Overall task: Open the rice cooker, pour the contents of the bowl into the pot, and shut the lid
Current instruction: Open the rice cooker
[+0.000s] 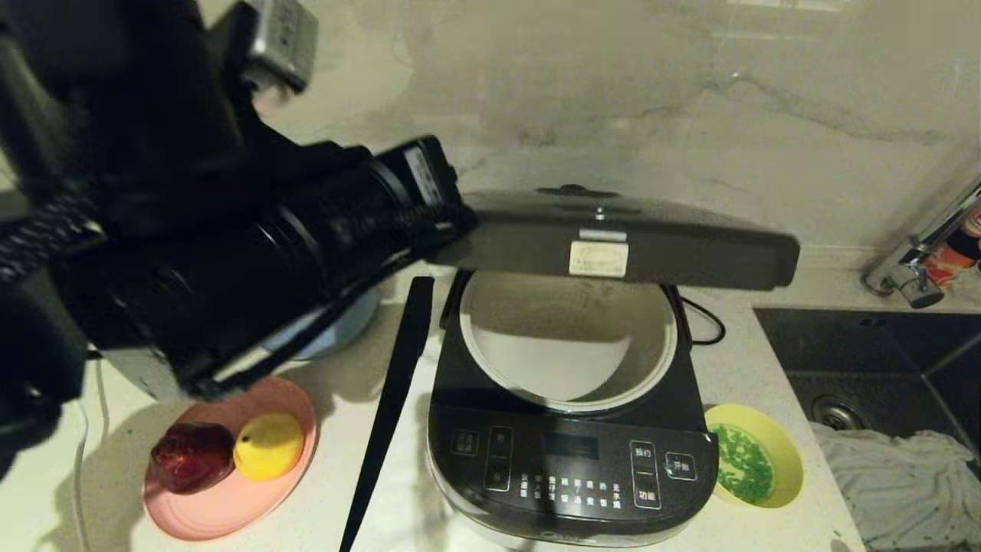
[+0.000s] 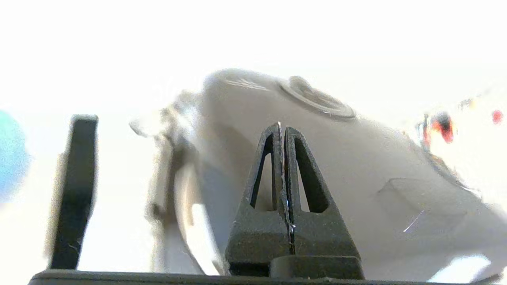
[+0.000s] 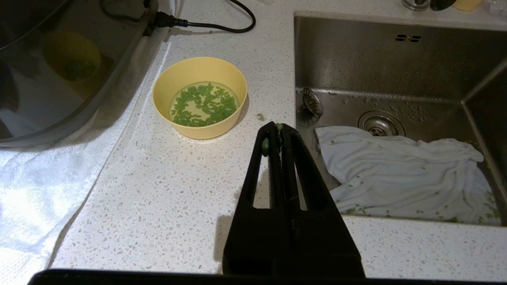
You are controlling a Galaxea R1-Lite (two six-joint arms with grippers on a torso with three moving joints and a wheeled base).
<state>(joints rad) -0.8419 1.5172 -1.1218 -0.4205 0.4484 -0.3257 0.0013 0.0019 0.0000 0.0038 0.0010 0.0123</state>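
Two grippers are seen, each with its jaws pressed together on nothing. The left gripper [image 2: 282, 130] is raised against the left side of the lid [image 1: 613, 238], which is held part-way open, tilted over the rice cooker [image 1: 571, 460]. Beneath the lid, the cream-white pot [image 1: 567, 345] is exposed and looks bare inside. The right gripper [image 3: 279, 132] is held above the speckled tabletop [image 3: 166, 190], between the bowl [image 3: 200, 97] and the sink [image 3: 396, 63]; small green bits are stuck at its tips. The yellow bowl is set on the tabletop just beside the cooker's right front corner, upright, with the contents [image 3: 202, 103] spread across its bottom. One stray green bit is seen on the tabletop near the bowl. A white cloth [image 3: 404, 174] is crumpled in the sink. On the cooker's left, a pink plate [image 1: 230, 498] carries a dark red fruit [image 1: 191, 456] and a yellow fruit [image 1: 268, 446].
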